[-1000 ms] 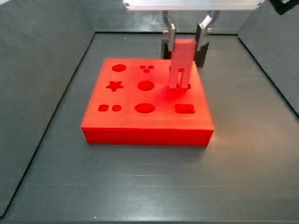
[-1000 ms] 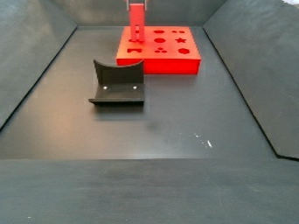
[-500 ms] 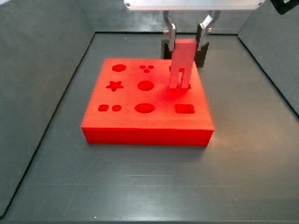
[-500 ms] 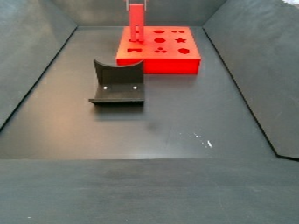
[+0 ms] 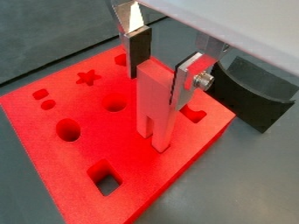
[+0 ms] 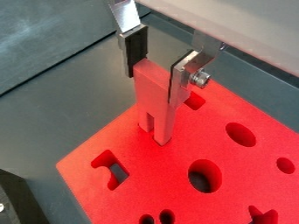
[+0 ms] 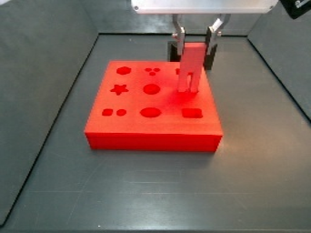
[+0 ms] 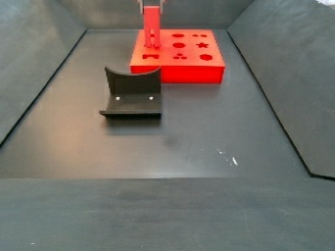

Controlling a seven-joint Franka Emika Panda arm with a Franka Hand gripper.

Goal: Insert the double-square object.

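The double-square object (image 7: 191,68), a tall narrow red peg, stands upright on the red board (image 7: 134,114) near its far right holes. Its two square prongs meet the board surface in both wrist views (image 5: 156,131) (image 6: 159,122); I cannot tell how deep they sit. My gripper (image 5: 160,87) is shut on the peg's upper end, with one dark pad on each side, as a wrist view (image 6: 156,83) also shows. In a side view the peg (image 8: 152,27) rises at the board's (image 8: 197,67) left edge.
The board has several shaped holes, among them a star (image 7: 119,89), a circle (image 7: 151,89) and a square (image 7: 192,113). The dark fixture (image 8: 131,93) stands on the floor apart from the board and shows in a wrist view (image 5: 263,92). Grey walls surround the floor.
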